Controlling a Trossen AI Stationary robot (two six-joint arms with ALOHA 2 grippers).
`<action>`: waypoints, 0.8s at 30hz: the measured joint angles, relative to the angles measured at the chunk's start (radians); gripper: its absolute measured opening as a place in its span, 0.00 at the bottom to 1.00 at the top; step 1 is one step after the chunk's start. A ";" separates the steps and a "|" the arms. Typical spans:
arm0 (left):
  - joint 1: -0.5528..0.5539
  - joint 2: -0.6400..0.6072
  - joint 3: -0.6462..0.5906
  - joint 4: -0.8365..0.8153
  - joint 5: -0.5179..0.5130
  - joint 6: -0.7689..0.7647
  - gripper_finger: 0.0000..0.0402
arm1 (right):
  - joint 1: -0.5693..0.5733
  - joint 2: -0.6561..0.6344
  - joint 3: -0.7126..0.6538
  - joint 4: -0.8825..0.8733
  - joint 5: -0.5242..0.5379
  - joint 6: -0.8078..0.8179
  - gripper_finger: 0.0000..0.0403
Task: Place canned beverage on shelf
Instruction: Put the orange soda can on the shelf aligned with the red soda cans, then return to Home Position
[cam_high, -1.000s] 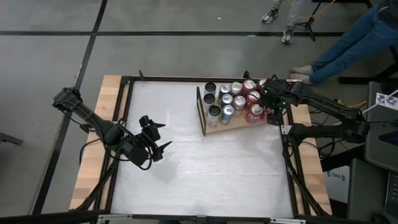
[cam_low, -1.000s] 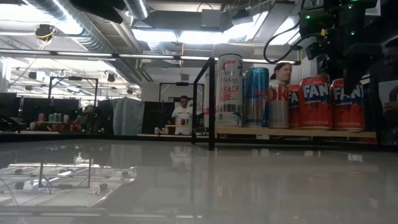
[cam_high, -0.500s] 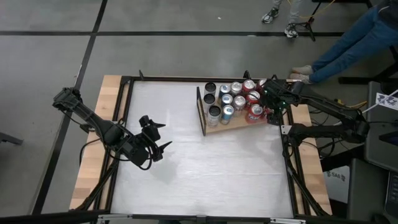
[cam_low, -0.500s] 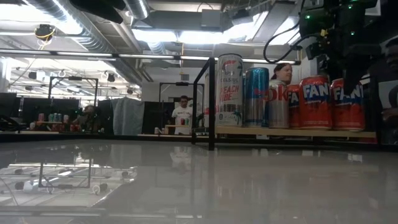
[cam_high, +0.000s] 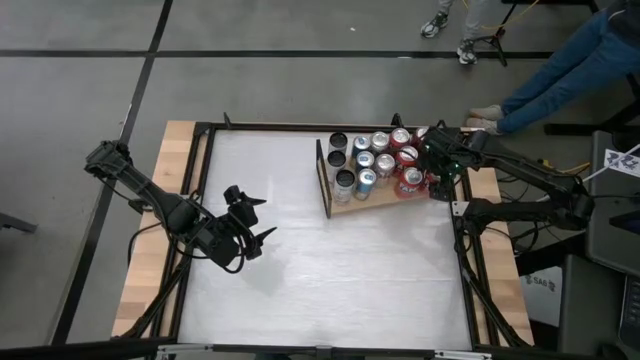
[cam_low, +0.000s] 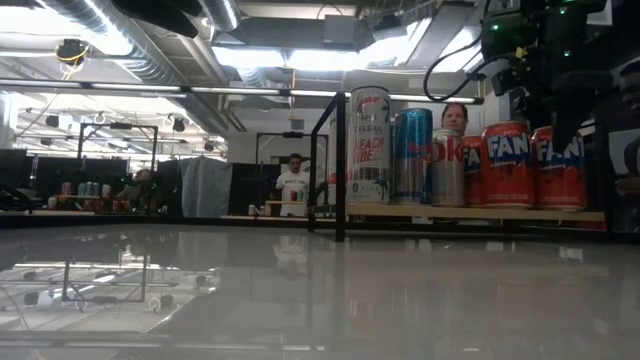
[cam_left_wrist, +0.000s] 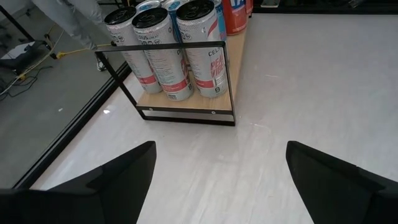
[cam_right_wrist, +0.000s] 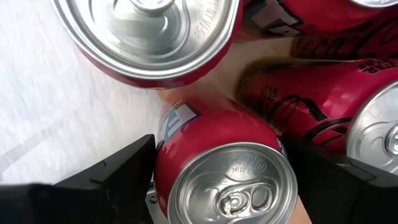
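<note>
From above, we see the shelf (cam_high: 372, 199) lying toward the right far part of the white counter (cam_high: 330, 270), its black frame (cam_high: 322, 178) at the end nearer the counter's middle. Cans crowd the board: dark-topped tall ones by the frame, silver and blue ones in the middle, red ones at the far end. The right tool (cam_high: 441, 178) hangs over that red end, just above an orange-red can (cam_high: 412, 181) at the shelf's right edge. The left tool (cam_high: 252, 222) waits well apart, over the left part of the counter, its fingers spread.

At counter height, we see the cans upright in a row on the board – a tall white can (cam_low: 369, 145) beside the frame, a blue one (cam_low: 411, 156), a silver Coke can, then Fanta cans (cam_low: 507, 165). The right arm comes down from above at the Fanta end. People show in the room behind.

The left wrist view looks past two parted dark fingers (cam_left_wrist: 112, 186) at the frame end of the shelf, where three tall white cans (cam_left_wrist: 200, 46) stand; nothing lies between the fingers.

The right wrist view looks straight down – a red can (cam_right_wrist: 227, 168) sits upright between the tool's dark fingers (cam_right_wrist: 118, 180), which stand one on each side of it. Whether the tool grips or has released the can stays unsettled. More red cans press close around it on the board.
</note>
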 joint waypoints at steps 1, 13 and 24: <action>0.000 0.000 0.000 0.000 0.000 0.000 0.87 | 0.000 0.000 0.004 -0.003 -0.003 0.000 0.83; 0.000 0.000 0.000 0.000 0.000 0.000 0.87 | 0.000 -0.001 0.181 -0.061 -0.006 0.000 0.83; 0.000 0.000 0.000 0.000 0.000 0.000 0.87 | 0.001 -0.036 0.267 -0.185 -0.231 0.126 0.83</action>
